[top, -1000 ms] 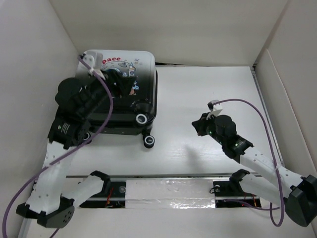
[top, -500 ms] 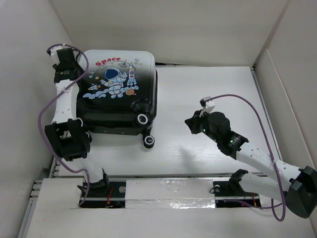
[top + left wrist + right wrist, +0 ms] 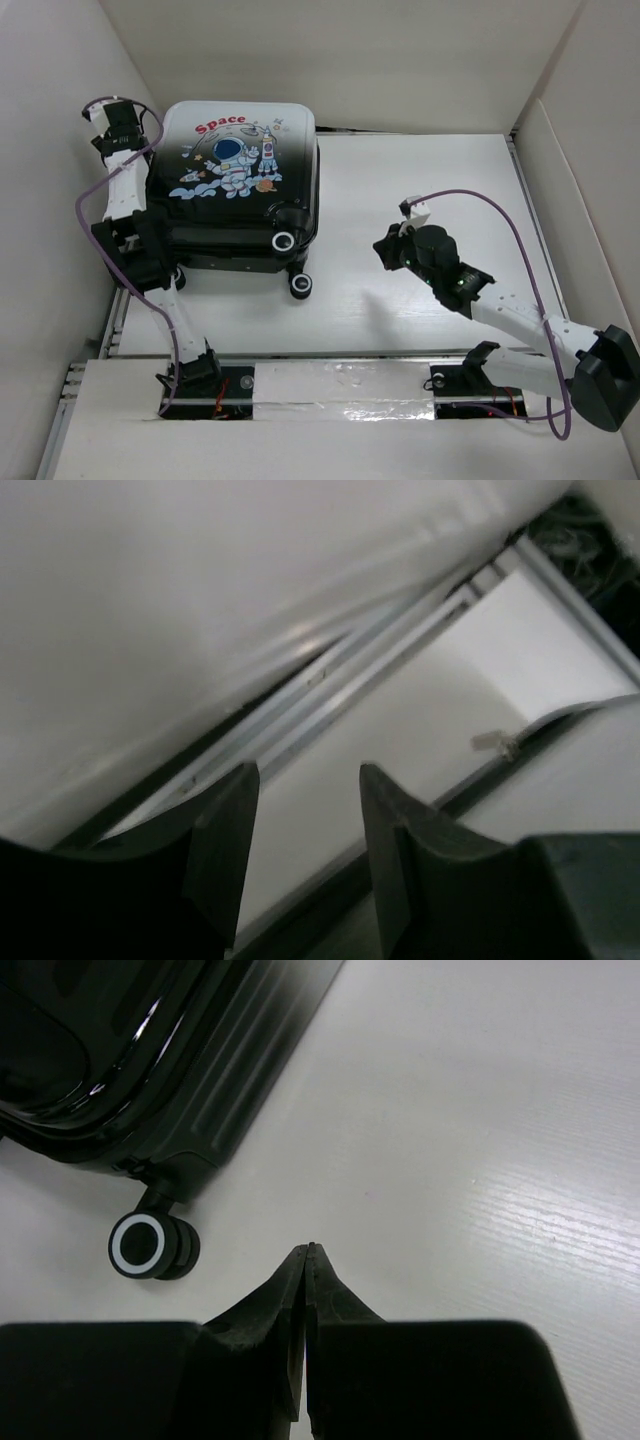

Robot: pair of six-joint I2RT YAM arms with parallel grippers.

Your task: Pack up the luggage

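The closed astronaut-print suitcase [image 3: 240,185] lies flat on the table [image 3: 430,180], just right of the left gripper [image 3: 307,775], whose fingers stand apart around nothing. The right gripper [image 3: 307,1252] is pinched shut and empty, well to the suitcase's right, with a wheel [image 3: 150,1245] ahead-left of its tips.

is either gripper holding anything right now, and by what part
Nothing is held. The left gripper is open and empty beside the glossy black-to-white hard-shell suitcase; the right gripper is shut on nothing above the white table.
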